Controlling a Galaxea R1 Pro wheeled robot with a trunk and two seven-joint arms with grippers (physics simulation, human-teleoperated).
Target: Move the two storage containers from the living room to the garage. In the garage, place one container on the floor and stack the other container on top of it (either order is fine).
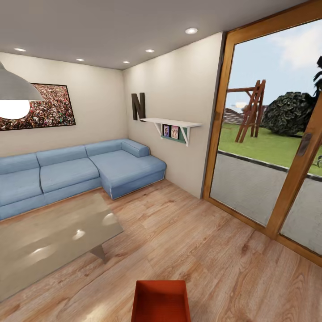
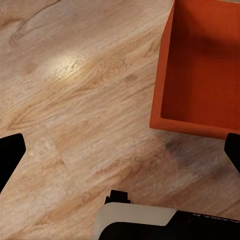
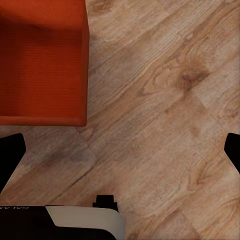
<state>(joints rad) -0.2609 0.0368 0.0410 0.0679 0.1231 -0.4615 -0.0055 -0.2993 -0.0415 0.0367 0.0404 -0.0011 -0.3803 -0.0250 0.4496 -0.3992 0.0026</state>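
Looking out from the head view, the robot sees the living room, with a big blue corner sofa [image 1: 80, 172] against the beige walls. A shiny low table [image 1: 49, 243] stands in front of the sofa on the light wood plank floor [image 1: 201, 250]. A crowd picture [image 1: 49, 107] hangs over the sofa, and a dark letter N [image 1: 138, 106] sits beside a white shelf [image 1: 172, 123] on the next wall. A lamp [image 1: 15, 96] hangs close to the camera. Wood-framed glass doors [image 1: 273, 134] show grass and a wooden frame outside. An orange-red storage container [image 1: 161, 300] rests on the planks right at the bottom middle, open side up, with nothing inside it. In the left wrist view, the same orange-red bin [image 2: 200, 70] lies on the wood floor just past the left gripper [image 2: 120, 150]. Its two black fingers [image 2: 10, 155] are spread far apart and hold nothing. In the right wrist view, the bin [image 3: 42, 60] lies on the floor near one black finger of the right gripper [image 3: 120, 150]. Those fingers [image 3: 10, 157] are also spread wide and hold nothing, with bare planks between them.
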